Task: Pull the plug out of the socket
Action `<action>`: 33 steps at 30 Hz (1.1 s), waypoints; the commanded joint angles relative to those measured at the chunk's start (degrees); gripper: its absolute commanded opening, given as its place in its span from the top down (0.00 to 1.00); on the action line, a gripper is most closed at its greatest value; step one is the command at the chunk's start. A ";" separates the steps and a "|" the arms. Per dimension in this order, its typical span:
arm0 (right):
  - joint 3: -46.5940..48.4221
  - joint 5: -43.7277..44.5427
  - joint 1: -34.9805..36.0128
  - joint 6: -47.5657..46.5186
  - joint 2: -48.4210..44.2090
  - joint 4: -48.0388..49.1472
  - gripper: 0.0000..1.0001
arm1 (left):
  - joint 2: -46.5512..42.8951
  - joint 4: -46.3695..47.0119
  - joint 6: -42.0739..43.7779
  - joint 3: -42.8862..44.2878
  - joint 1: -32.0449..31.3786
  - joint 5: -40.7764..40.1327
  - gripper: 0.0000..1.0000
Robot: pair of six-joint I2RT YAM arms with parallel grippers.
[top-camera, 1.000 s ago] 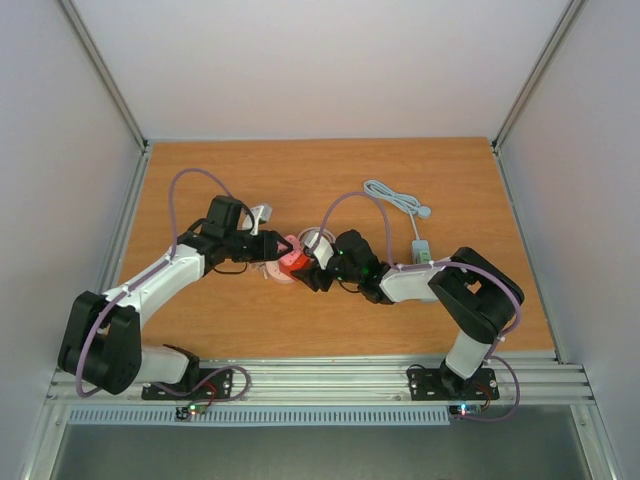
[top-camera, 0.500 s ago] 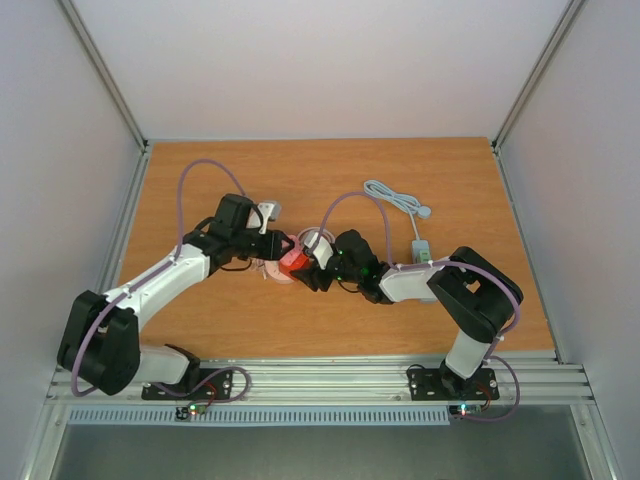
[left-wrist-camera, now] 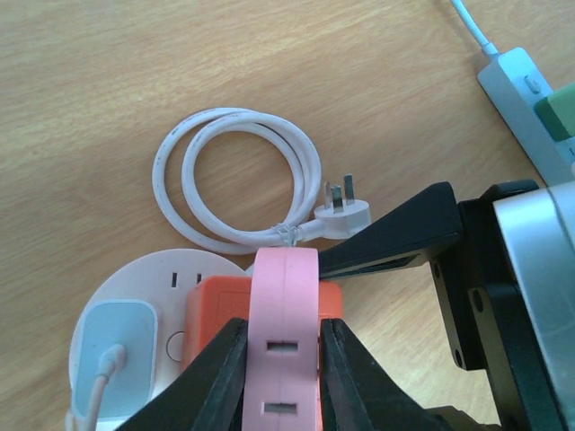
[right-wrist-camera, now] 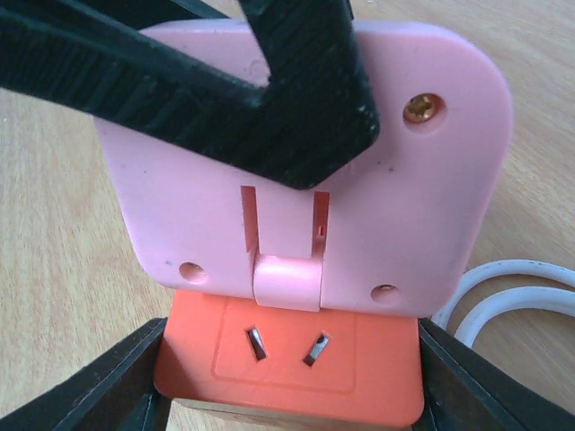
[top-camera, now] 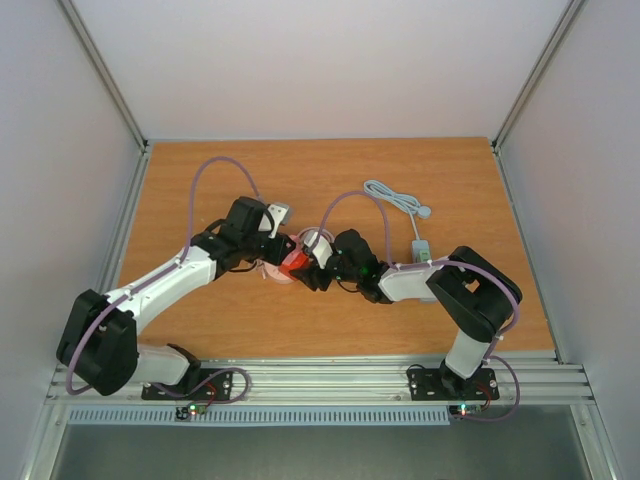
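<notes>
The left gripper (left-wrist-camera: 283, 359) pinches the pink plug (left-wrist-camera: 285, 296) from both sides. The plug sits on the orange socket (right-wrist-camera: 287, 359) mid-way across the table (top-camera: 300, 170). The right gripper (right-wrist-camera: 292, 382) seems to squeeze that socket.

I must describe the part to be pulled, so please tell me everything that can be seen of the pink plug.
The pink plug is a flat square plate of smooth plastic with rounded corners, a brass screw in one corner and narrow slots in its face and its edge. It stands on edge, seated against the orange block with no gap showing. The left claw is clamped on its two broad faces.
</notes>
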 commanded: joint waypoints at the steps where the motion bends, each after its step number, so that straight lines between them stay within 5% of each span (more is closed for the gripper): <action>1: 1.55 0.04 0.81 0.80 1.40 1.64 0.38 | -0.86 0.55 1.62 1.71 -0.31 -2.51 0.79; 19: 4.90 1.42 1.14 1.75 4.95 2.89 0.20 | -0.95 0.74 1.19 1.75 -0.30 -2.35 0.88; 27: 4.29 1.56 1.17 1.67 5.10 3.61 0.43 | -1.29 0.68 2.10 2.22 -0.31 -3.32 0.92; 33: 3.89 1.59 1.18 1.39 5.37 3.41 0.51 | -1.86 -0.08 2.44 5.15 -0.30 -2.72 0.96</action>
